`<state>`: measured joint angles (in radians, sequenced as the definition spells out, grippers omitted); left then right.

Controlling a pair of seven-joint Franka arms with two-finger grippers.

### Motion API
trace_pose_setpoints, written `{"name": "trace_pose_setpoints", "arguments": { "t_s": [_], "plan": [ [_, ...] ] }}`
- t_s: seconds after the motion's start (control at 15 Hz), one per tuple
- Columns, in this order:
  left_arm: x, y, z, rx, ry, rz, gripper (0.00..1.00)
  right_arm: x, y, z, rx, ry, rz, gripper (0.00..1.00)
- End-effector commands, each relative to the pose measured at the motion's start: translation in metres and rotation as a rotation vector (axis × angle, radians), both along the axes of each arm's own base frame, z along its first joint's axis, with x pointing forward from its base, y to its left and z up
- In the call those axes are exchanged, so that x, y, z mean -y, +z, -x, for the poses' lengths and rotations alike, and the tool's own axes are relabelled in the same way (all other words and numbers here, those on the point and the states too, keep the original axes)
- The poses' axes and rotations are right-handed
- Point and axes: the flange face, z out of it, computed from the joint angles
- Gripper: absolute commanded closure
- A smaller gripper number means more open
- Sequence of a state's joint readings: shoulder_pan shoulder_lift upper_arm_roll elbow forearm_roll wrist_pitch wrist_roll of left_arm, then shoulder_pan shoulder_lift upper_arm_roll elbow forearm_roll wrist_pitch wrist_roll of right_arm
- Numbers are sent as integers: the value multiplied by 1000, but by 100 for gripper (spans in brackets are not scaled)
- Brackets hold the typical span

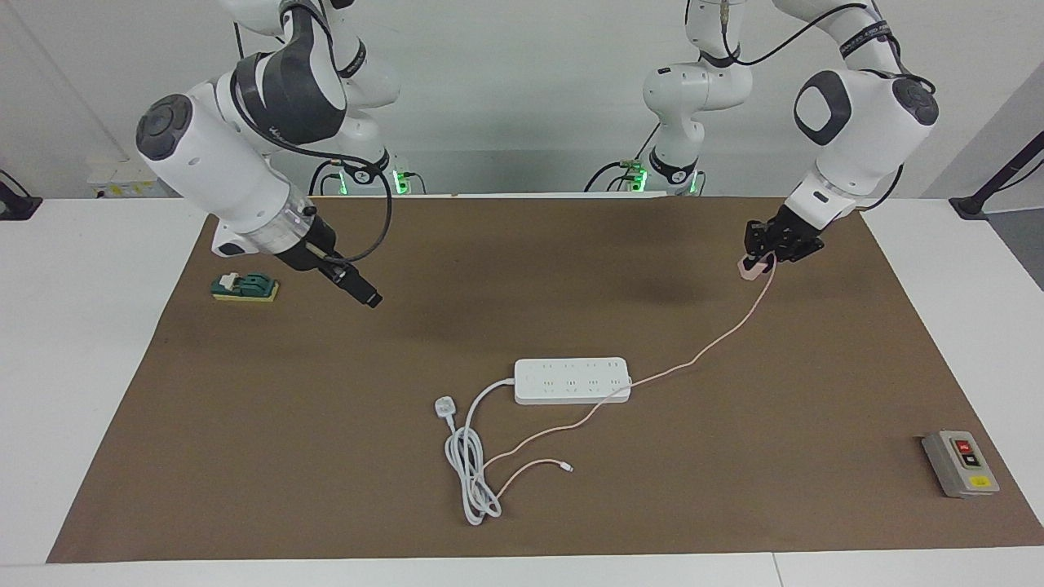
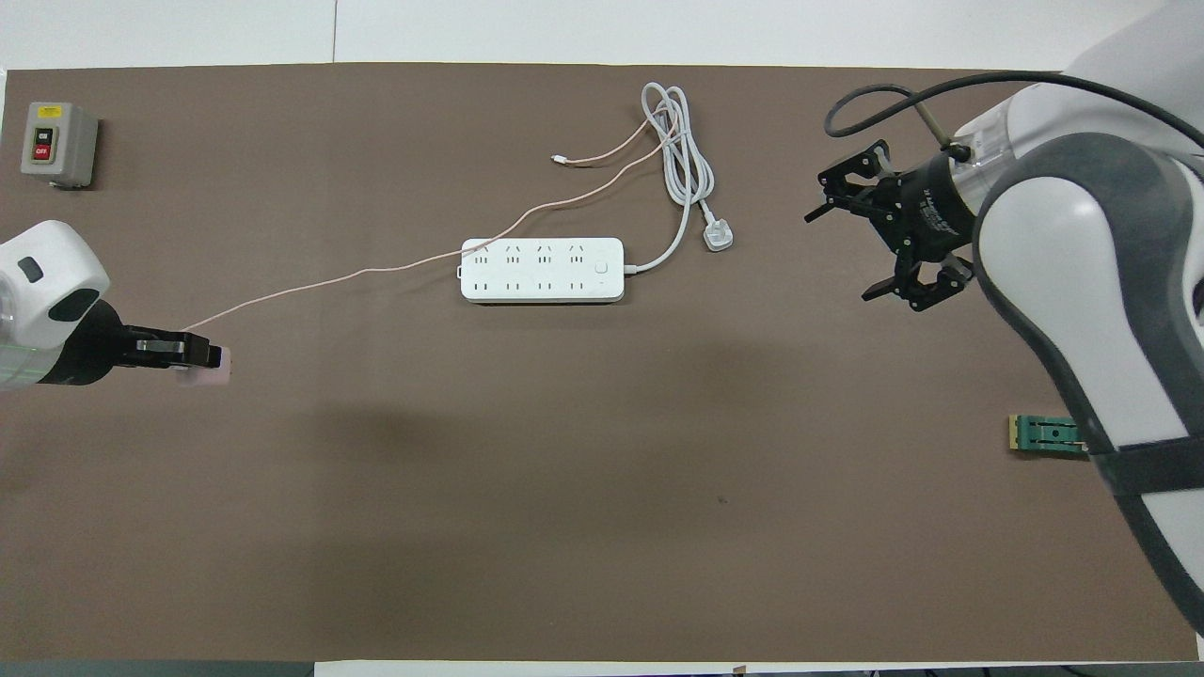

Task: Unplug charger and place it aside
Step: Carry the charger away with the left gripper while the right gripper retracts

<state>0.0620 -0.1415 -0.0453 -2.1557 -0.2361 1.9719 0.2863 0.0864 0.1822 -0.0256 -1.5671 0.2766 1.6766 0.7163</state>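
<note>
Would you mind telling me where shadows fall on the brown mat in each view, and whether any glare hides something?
Facing view: a soft dark patch on the mat nearer the robots than the power strip. Overhead view: a broad faint shadow mid-mat, also nearer the robots than the strip. No hiding glare in either.

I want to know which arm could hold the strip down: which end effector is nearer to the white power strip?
Neither clearly. The right end effector, open, hangs over bare mat toward its own end; the left end effector, shut on the charger, is over the mat's other end, about as far from the power strip.
</note>
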Motion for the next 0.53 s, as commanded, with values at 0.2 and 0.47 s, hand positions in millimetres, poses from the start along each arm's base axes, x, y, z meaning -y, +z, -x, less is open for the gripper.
{"name": "trace_pose_setpoints", "arguments": {
  "t_s": [0.2, 0.47],
  "plan": [
    [-21, -54, 8, 17, -6, 33, 100, 54, 27, 17, 125, 409, 124, 0],
    [-16, -80, 14, 20, 12, 38, 100, 90, 50, 27, 180, 603, 179, 0]
  ]
}}
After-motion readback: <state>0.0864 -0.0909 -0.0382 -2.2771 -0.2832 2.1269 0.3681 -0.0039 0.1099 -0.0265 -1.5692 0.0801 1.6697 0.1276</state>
